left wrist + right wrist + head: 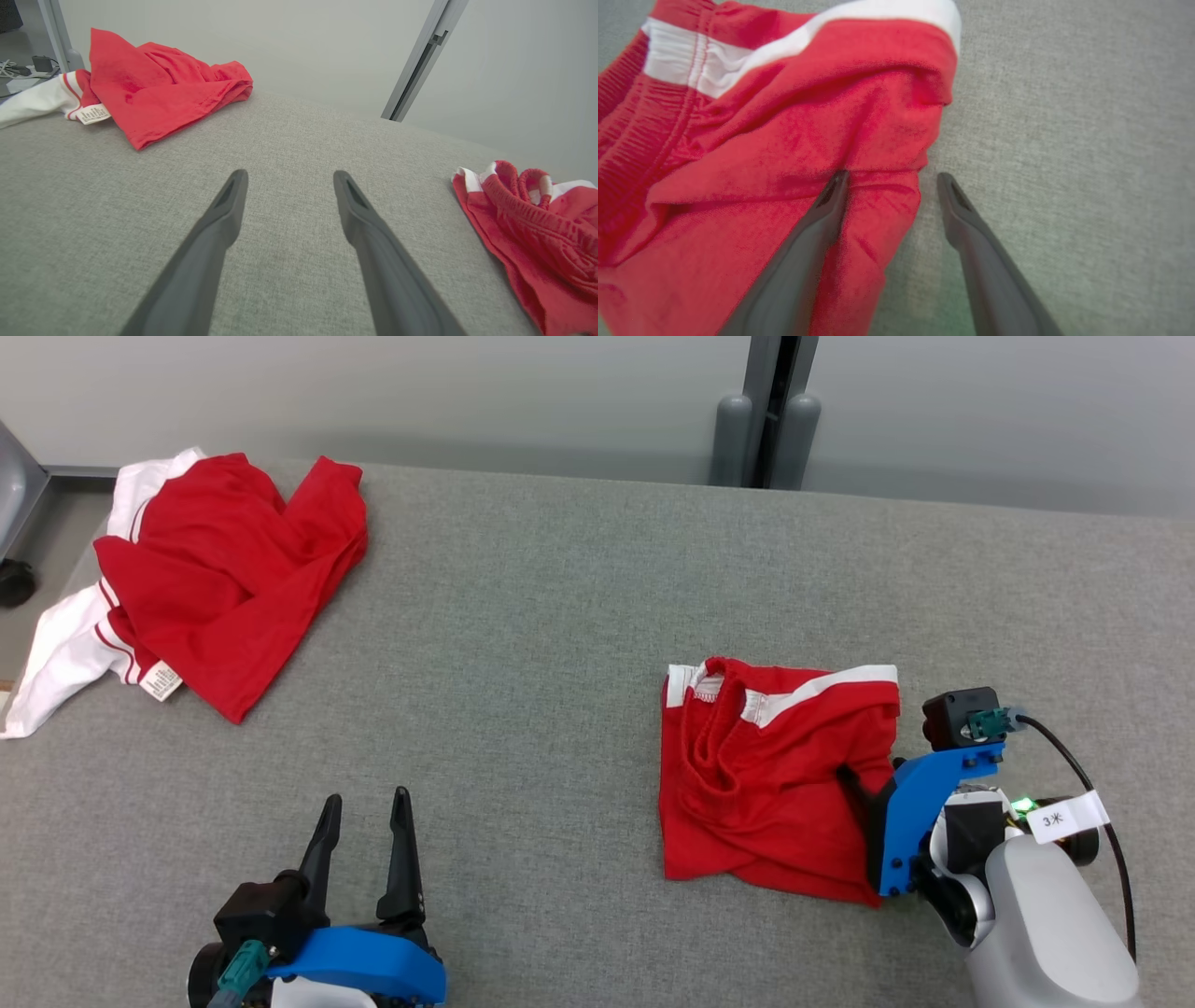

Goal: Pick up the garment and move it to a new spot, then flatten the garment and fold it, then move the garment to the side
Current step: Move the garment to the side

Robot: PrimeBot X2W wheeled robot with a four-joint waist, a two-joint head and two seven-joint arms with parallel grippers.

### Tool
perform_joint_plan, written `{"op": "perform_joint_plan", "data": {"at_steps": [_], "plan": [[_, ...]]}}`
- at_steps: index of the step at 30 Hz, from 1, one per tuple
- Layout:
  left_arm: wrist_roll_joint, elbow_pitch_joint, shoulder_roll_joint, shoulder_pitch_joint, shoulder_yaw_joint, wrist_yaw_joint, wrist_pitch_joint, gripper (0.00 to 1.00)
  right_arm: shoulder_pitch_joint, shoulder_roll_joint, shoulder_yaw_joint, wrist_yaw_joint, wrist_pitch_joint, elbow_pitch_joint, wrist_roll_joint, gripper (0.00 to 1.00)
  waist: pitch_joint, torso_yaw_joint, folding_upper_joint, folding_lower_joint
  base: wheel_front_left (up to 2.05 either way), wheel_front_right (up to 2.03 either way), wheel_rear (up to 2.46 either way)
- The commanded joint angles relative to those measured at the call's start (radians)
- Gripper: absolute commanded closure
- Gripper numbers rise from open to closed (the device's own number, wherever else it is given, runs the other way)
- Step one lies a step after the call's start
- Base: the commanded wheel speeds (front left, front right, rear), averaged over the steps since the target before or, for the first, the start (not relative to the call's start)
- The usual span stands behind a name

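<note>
The garment (766, 775) is a pair of red shorts with white trim, lying folded in a rough square on the grey table at the right; it also shows at the right edge of the left wrist view (537, 233). My right gripper (864, 793) stands open at its right edge. In the right wrist view one finger (817, 224) lies over the red cloth (761, 163) and the other finger (971, 224) over bare table, so the gripper (893, 179) straddles the hem. My left gripper (366, 798) is open and holds nothing at the lower left, well clear of the garment (289, 175).
A second red and white garment (224, 579) lies crumpled at the table's far left corner (159, 79), one white part hanging over the edge. The grey fabric table (560, 663) ends at a pale wall with a dark post (770, 411) behind.
</note>
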Motion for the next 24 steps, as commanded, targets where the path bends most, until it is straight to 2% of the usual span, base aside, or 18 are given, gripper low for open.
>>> {"op": "perform_joint_plan", "data": {"at_steps": [1, 4, 8, 13, 20, 24], "plan": [[0.007, -0.006, -0.003, -0.019, 0.007, -0.001, -0.005, 0.0, -0.022, -0.002, 0.003, 0.0, 0.002, 0.004, 0.002, 0.56, 0.006, 0.003, -0.0001, 0.0, 0.0, 0.0, 0.0], [0.013, -0.012, -0.007, -0.019, 0.011, -0.005, -0.005, 0.0, -0.022, -0.002, 0.017, 0.0, 0.002, 0.004, 0.017, 1.0, 0.017, -0.007, -0.0001, 0.0, 0.0, 0.0, 0.0], [0.024, -0.018, -0.007, -0.026, 0.01, -0.013, -0.005, 0.0, -0.033, -0.01, 0.046, 0.0, -0.043, -0.014, 0.038, 1.0, 0.034, -0.035, -0.0001, 0.0, 0.0, 0.0, 0.0], [0.046, -0.04, 0.004, -0.045, 0.003, -0.016, -0.005, 0.0, -0.044, -0.052, 0.061, 0.0, -0.096, -0.055, 0.059, 1.0, 0.064, -0.102, -0.0001, 0.0, 0.0, 0.0, 0.0], [0.072, -0.109, 0.031, -0.081, -0.017, -0.016, 0.015, 0.0, -0.057, -0.117, 0.024, 0.0, -0.142, -0.129, 0.069, 1.0, 0.126, -0.258, -0.0001, 0.0, 0.0, 0.0, 0.0], [0.086, -0.153, 0.059, -0.103, -0.018, -0.013, 0.047, 0.0, -0.072, -0.11, -0.011, 0.0, -0.169, -0.164, 0.082, 1.0, 0.188, -0.363, -0.0001, 0.0, 0.0, 0.0, 0.0]]}}
